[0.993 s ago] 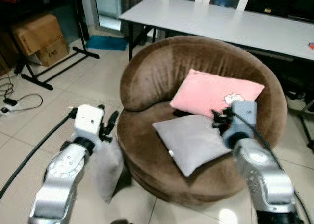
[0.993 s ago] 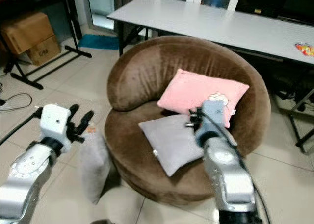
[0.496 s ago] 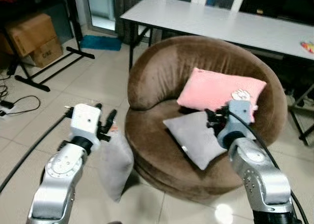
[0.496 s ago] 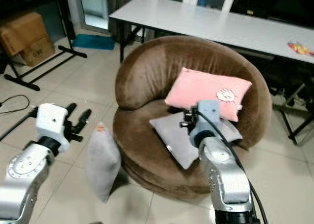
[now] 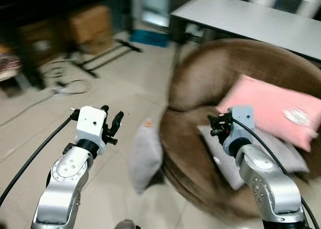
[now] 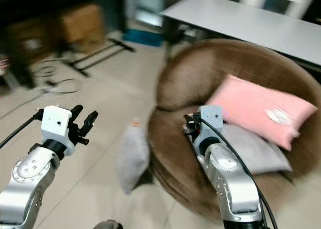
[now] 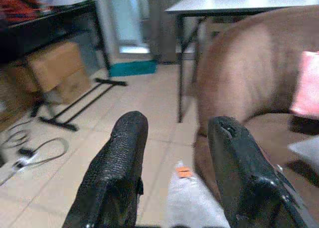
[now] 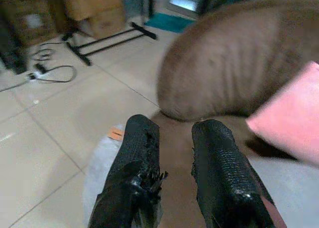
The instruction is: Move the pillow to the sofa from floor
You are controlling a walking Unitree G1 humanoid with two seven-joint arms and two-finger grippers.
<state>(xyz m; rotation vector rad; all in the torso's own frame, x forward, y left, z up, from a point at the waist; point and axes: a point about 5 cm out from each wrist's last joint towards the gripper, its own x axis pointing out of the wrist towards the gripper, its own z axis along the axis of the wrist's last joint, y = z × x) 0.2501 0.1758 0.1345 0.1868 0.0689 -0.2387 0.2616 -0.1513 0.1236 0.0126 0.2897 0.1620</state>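
A grey pillow (image 5: 145,156) with an orange tag stands on the tiled floor, leaning on the front left of the round brown sofa (image 5: 200,86). My left gripper (image 5: 111,113) hovers open just left of and above it; the left wrist view shows the grey pillow (image 7: 192,203) below the fingers. My right gripper (image 5: 215,126) is raised over the sofa's seat edge, open a little, with nothing between its fingers (image 8: 142,138). A pink pillow (image 5: 273,111) and a second grey pillow (image 6: 256,149) lie on the sofa.
A white table (image 5: 251,18) stands behind the sofa. Cardboard boxes (image 5: 90,23), a black stand's feet (image 5: 108,53) and loose cables (image 5: 65,86) sit at the far left. A black cable (image 5: 30,161) trails beside my left arm. The eye views are blurred.
The camera has swung left and blurred, so the sofa and pillows sit further right in view. My left gripper has barely moved and my right one has shifted and turned a little, with nothing taken hold of.
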